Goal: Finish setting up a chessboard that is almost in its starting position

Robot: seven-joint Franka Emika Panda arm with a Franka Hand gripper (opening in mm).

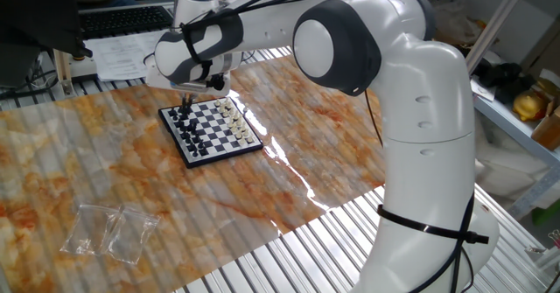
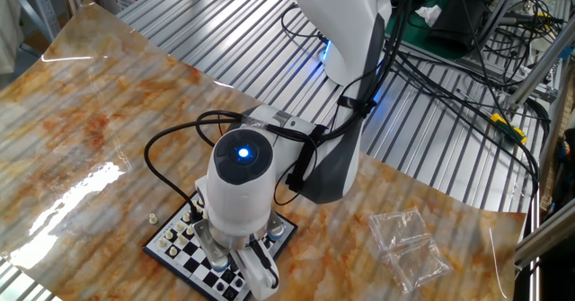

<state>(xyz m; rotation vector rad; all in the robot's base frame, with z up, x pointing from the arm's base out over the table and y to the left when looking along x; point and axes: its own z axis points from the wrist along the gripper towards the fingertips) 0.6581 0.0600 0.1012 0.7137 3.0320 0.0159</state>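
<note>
End effector (image 1: 186, 93) above chessboard (image 1: 211, 129); no legible writing there.

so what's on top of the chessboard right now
On the chessboard, black pieces line one edge and cream-white pieces the opposite edge. The gripper hangs over the black-side corner. In the other fixed view the arm covers most of the board, so those squares cannot be seen.

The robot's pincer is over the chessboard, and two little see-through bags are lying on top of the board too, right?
Not quite. The pincer is over the chessboard, but the two clear plastic bags lie on the marbled tabletop, well away from the board. The fixed view facing the robot's side shows this.
</note>
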